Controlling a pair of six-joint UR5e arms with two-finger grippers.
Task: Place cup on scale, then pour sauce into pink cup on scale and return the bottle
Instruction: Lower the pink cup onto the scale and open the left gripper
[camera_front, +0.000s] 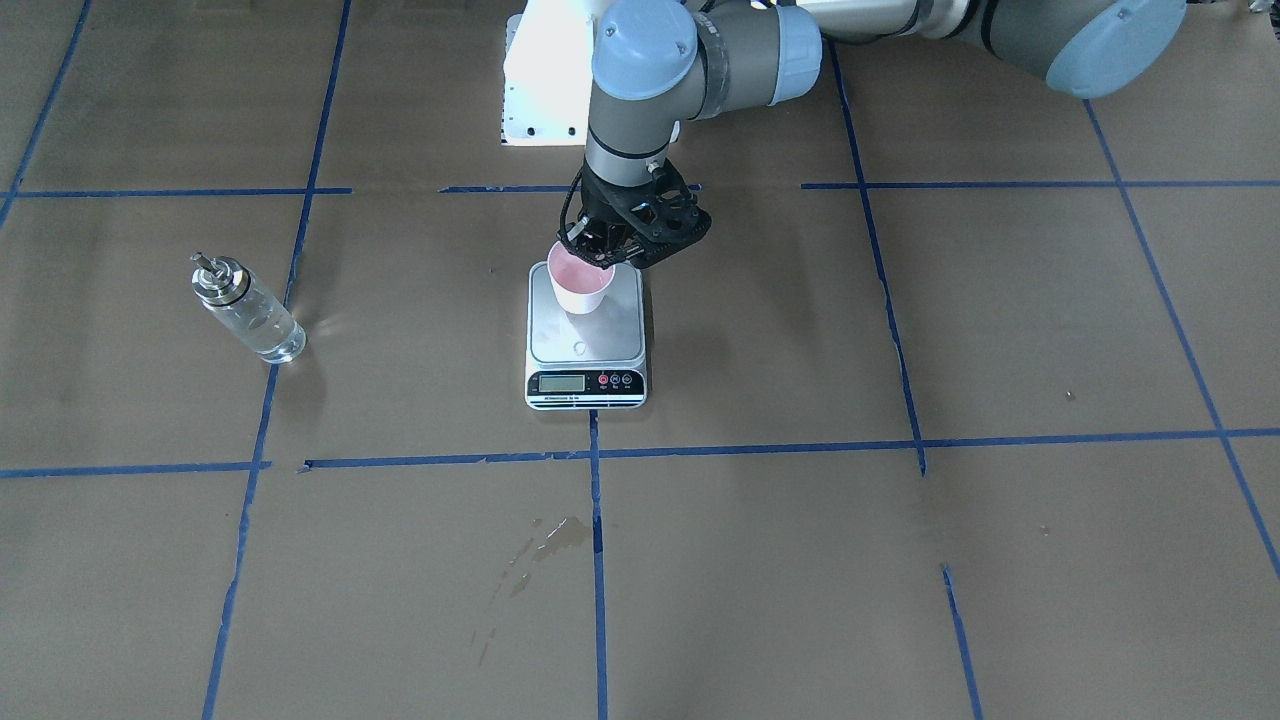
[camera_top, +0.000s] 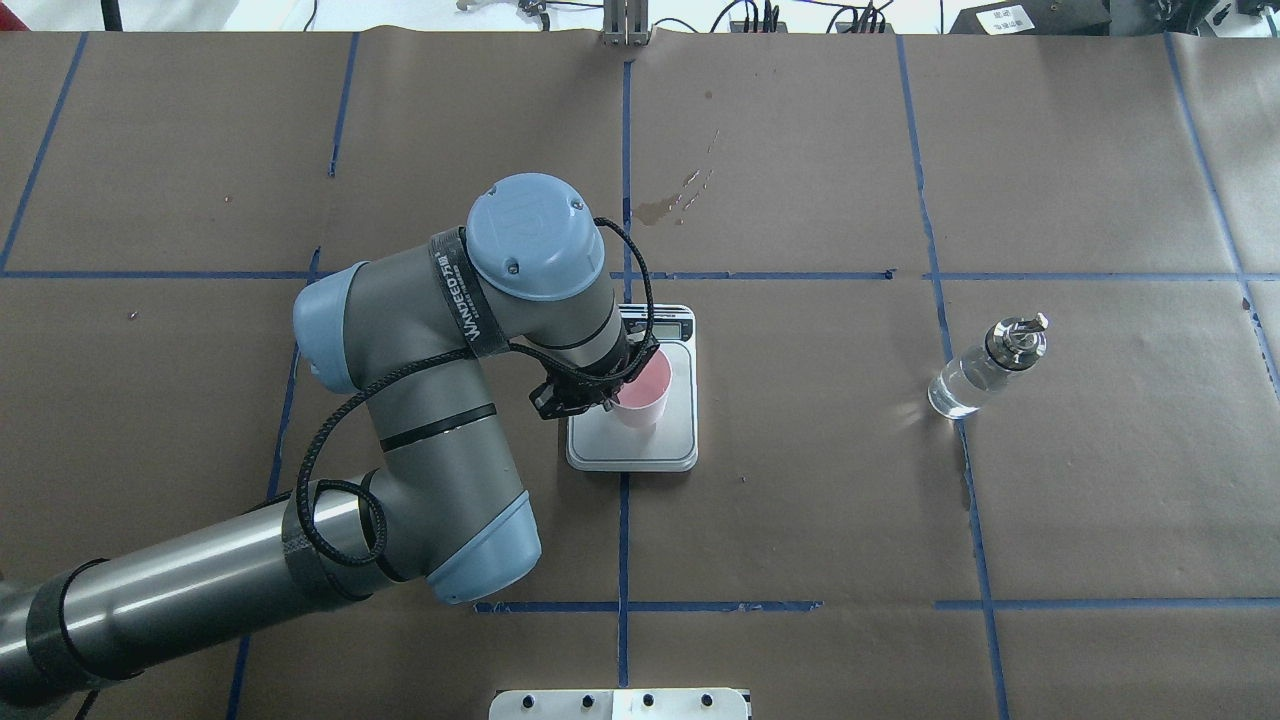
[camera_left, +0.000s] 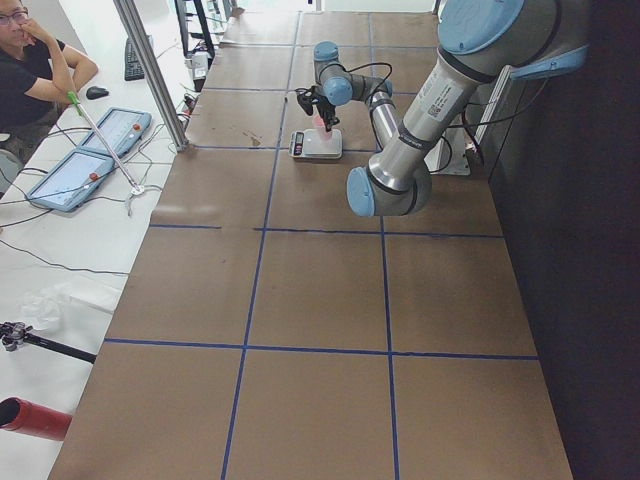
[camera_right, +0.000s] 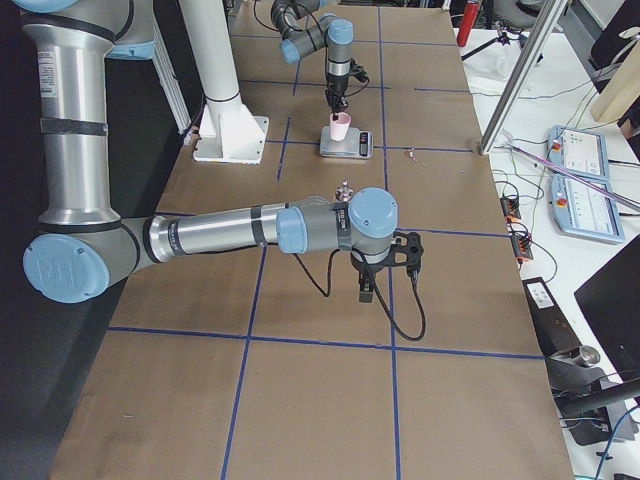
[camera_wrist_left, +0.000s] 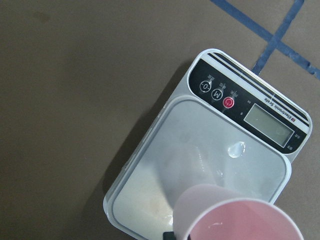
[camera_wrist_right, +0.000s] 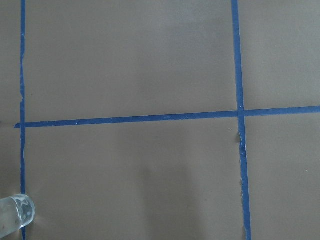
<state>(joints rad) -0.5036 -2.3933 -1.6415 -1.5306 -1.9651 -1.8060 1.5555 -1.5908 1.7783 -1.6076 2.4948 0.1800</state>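
Observation:
The pink cup (camera_front: 580, 285) is over the steel plate of the scale (camera_front: 600, 345), near its back edge, and my left gripper (camera_front: 600, 250) is shut on its rim. Whether the cup's base touches the plate I cannot tell. The left wrist view looks down past the cup (camera_wrist_left: 240, 220) onto the scale (camera_wrist_left: 225, 130), whose display is blank. The bottle (camera_front: 245, 308) stands alone far to my right, its clear sauce (camera_front: 268, 332) filling the lower part. My right gripper (camera_right: 365, 288) hangs above bare table beyond the bottle (camera_right: 345, 188); it is open.
The white robot base plate (camera_front: 545, 90) lies behind the scale. A dried stain (camera_front: 548, 535) marks the brown paper in front of it. Blue tape lines grid the table. A person (camera_left: 30, 60) sits beside tablets (camera_left: 90, 150) off the table's operator side.

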